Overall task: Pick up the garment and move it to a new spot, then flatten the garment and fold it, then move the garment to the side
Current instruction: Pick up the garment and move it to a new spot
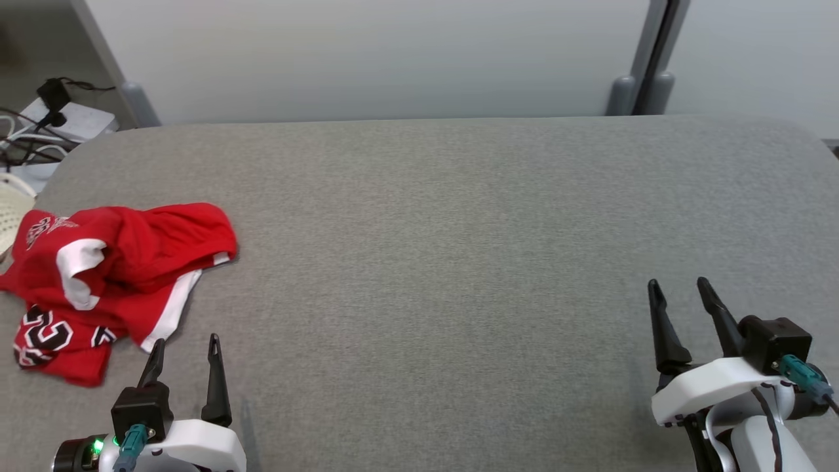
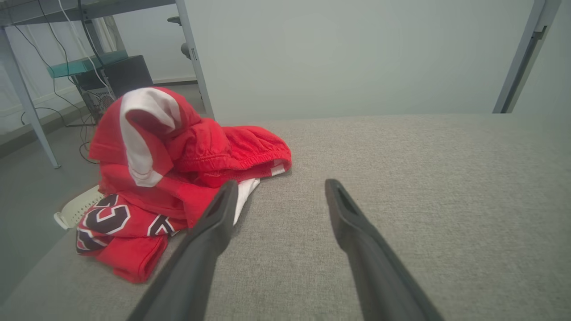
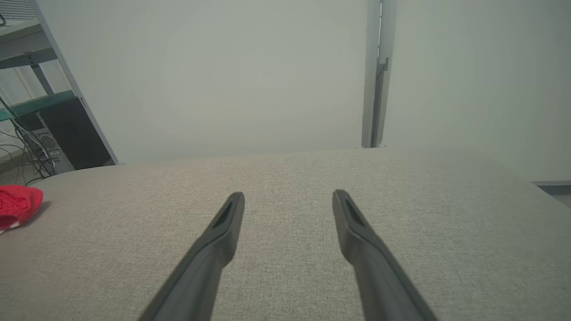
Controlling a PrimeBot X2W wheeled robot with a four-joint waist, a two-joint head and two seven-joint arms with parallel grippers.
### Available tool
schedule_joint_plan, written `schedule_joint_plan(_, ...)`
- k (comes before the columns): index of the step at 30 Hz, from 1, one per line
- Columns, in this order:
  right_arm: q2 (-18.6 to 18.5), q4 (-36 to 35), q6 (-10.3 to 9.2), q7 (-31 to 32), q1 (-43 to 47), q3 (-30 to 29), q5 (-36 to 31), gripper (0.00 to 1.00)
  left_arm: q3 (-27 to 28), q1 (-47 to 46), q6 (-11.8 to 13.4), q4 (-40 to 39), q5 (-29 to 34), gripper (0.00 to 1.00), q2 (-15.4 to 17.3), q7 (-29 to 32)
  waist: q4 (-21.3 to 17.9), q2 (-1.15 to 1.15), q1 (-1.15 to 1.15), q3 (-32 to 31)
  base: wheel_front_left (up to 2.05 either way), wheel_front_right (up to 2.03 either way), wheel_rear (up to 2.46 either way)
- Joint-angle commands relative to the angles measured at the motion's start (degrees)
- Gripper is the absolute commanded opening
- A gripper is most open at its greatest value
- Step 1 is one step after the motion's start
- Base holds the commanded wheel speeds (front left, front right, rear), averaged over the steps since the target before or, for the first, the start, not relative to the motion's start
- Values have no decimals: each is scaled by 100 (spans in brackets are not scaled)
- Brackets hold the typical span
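Seen from my remote station through the head camera, a crumpled red sports garment (image 1: 118,275), trimmed in white and marked with black-and-white lettering, lies heaped on the grey fabric-covered table (image 1: 426,229), at the table's left edge and towards its front-left corner. My left gripper (image 1: 186,341) hovers over the tabletop just beside the garment's near hem, its two dark fingers spread apart and holding nothing. In the left wrist view one fingertip overlaps the white trim, and I cannot tell whether it touches the cloth. My right gripper (image 1: 678,282) stands over the table's front-right area, well apart from the garment, its fingers likewise spread and empty. A pale panel (image 1: 393,59) rises behind the table's far edge, and cables (image 1: 19,141) lie beyond the table's far-left corner
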Motion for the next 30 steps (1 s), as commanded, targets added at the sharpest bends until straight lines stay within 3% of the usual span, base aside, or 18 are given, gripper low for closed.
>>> schedule_joint_plan(1, -22, -184, 1, -78, -97, 186, -82, 100, 196, -224, -14, -131, -15, 100, 75, -75, 159, 0, 0, 18, 0, 0, 0)
schedule_joint_plan(17, -24, -42, 1, -78, -163, 1034, 145, 100, 325, -87, -186, 14, -19, 100, 50, -75, 2063, 0, 0, -7, 0, 0, 0)
schedule_joint_plan(24, -34, 19, 1, -78, -154, 1257, 214, 100, 468, -57, -329, 83, -172, 100, 44, -75, 2260, 0, 0, -9, 0, 0, 0)
schedule_joint_plan(30, -116, 38, 1, -78, -189, 1361, 258, 100, 594, -208, -478, 85, -296, 100, 38, -75, 2128, 0, 0, 147, 0, 0, 0)
